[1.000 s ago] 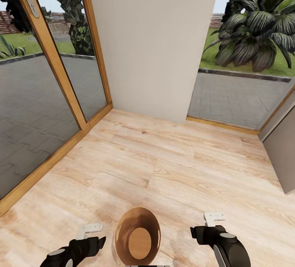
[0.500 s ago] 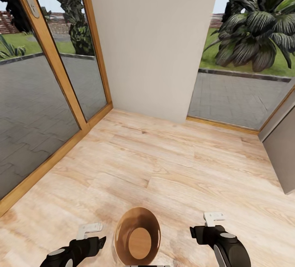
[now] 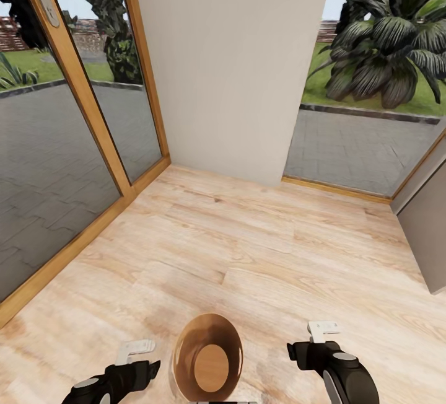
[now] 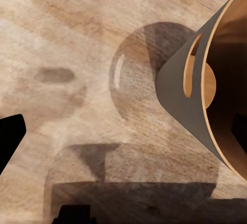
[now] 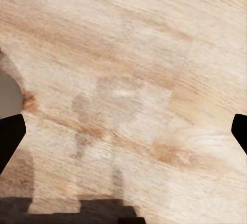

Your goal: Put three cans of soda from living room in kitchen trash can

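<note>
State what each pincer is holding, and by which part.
Nothing is held. The left pincer and right pincer both stand open over the wood floor, flanking the tash can, with only bare floor between the right one's fingers and the can's side partly between the left one's.

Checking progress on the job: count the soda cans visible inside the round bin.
0. The small round dark grey bin with tan wooden interior stands between the two grippers; its visible bottom shows no cans, though its near inner side is hidden.

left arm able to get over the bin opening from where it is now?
Probably yes: the bin stands open on bare floor just beside the left gripper, with nothing between them. It looks empty inside.
</note>
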### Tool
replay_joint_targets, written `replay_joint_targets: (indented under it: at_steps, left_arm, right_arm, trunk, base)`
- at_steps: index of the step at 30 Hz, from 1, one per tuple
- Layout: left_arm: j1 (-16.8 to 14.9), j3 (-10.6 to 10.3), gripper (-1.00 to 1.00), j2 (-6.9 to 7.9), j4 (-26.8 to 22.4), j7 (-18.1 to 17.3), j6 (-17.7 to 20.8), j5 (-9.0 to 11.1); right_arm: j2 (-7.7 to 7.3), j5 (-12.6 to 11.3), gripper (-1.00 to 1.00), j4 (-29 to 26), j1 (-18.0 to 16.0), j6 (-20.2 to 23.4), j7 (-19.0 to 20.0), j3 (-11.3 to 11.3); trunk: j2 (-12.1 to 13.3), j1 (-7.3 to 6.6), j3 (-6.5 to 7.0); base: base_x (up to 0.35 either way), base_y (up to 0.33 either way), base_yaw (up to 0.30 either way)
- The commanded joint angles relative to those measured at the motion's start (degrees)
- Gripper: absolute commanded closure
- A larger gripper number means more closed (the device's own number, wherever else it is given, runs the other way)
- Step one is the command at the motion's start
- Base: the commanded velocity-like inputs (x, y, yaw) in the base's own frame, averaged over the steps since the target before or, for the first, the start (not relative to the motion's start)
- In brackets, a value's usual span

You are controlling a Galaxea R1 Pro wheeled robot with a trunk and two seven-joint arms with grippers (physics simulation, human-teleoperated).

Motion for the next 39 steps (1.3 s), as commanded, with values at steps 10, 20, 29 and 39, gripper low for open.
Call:
replay_joint_targets:
  at_steps: [10,20,29,39]
  left_arm:
    - [0.0,0.0,-1.0,0.12,0.1,-0.8,0.0,0.1]
    - [0.0,0.3,-1.0,1.67,0.1,-6.2,0.0,-0.1]
    - [0.0,8.1,-1.0,5.62,0.0,-6.3,0.0,-0.4]
    - [0.0,8.7,-1.0,5.97,0.1,-6.1,-0.1,-0.7]
  right_arm:
    - [-0.03,-0.9,-1.0,0.3,0.0,0.5,1.1,-0.1]
    - [-0.08,-1.4,-1.0,0.5,0.0,0.7,5.1,0.0]
    - [-0.09,-1.4,-1.0,0.7,0.0,0.7,9.9,-0.1]
    - [1.51,-1.4,-1.0,2.2,0.0,0.8,11.3,-0.1]
  trunk:
    - [0.0,0.0,0.0]
    - [0.0,0.0,0.0]
    - [0.0,0.0,0.0]
    - [0.0,0.0,0.0]
  base:
    - [0.0,0.0,0.0]
    - [0.0,0.0,0.0]
    - [0.0,0.0,0.0]
    - [0.0,0.0,0.0]
